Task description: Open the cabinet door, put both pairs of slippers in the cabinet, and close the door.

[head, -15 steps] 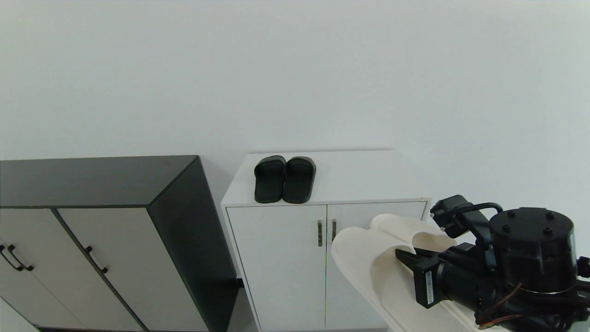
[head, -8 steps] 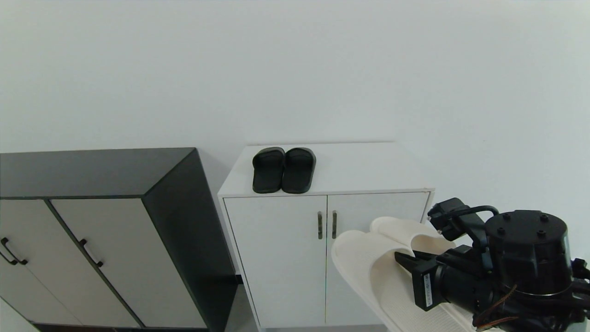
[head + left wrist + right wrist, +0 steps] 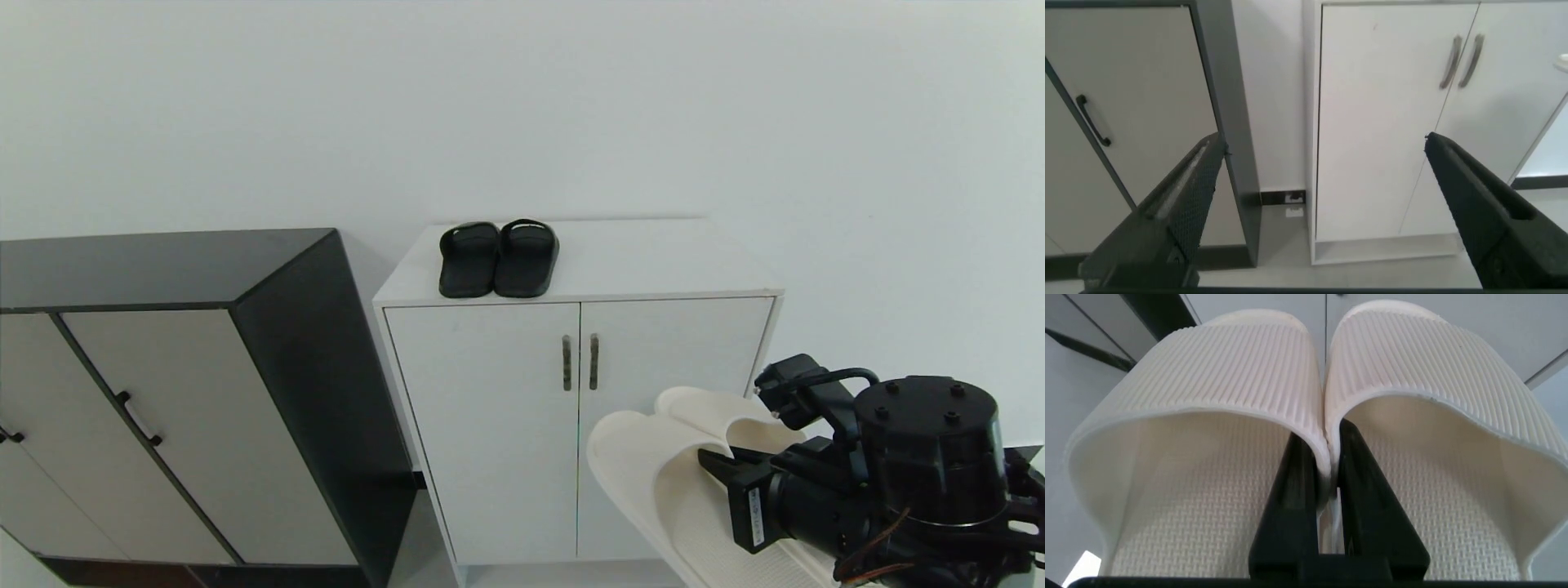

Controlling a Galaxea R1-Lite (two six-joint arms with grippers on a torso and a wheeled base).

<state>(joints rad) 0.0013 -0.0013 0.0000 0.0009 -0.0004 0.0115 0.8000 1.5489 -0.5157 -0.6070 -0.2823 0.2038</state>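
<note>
r gripper [image 3: 1327, 461] clamps cream slippers [image 3: 1208, 392] by inner straps, l gripper [image 3: 1323, 140] wide open, cabinet doors [image 3: 490, 425] shut.

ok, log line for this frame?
white cabinet: shut, not yet opened | black slippers: on cabinet top | cream slippers: pinched in right gripper | left gripper: open, empty

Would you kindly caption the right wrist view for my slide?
Right gripper pinching two cream slippers together by their inner edges.

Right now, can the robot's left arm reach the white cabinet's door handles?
Not yet: the left arm's fingers are open and empty, pointing at the white cabinet, but still too far from its handles.
</note>
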